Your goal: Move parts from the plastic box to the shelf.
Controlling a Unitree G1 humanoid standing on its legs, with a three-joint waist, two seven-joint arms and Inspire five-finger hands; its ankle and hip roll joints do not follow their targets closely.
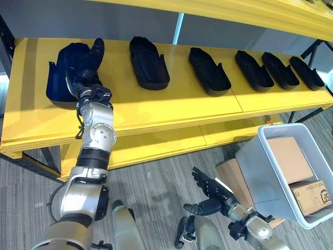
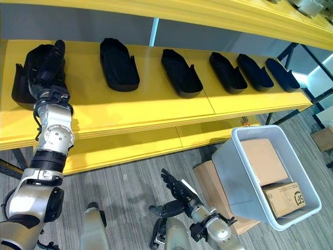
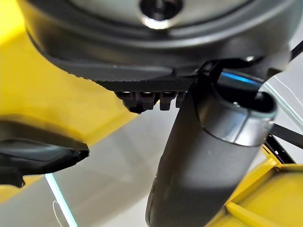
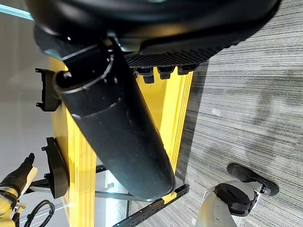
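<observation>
While the left hand (image 1: 86,65) reaches up onto the yellow shelf (image 1: 171,107), its fingers lie straight on top of the black part (image 1: 65,73) at the shelf's left end, not wrapped round it. Five more black parts sit in a row on the same shelf to the right of that one, each a little apart from the next. The right hand (image 1: 210,195) hangs low in front of the shelf, over the grey floor (image 1: 156,179), with its fingers spread apart and nothing in it. The grey plastic box (image 1: 260,172) stands upright below the shelf's right end, just beside that hand. Two cardboard boxes (image 1: 291,159) lie inside it.
</observation>
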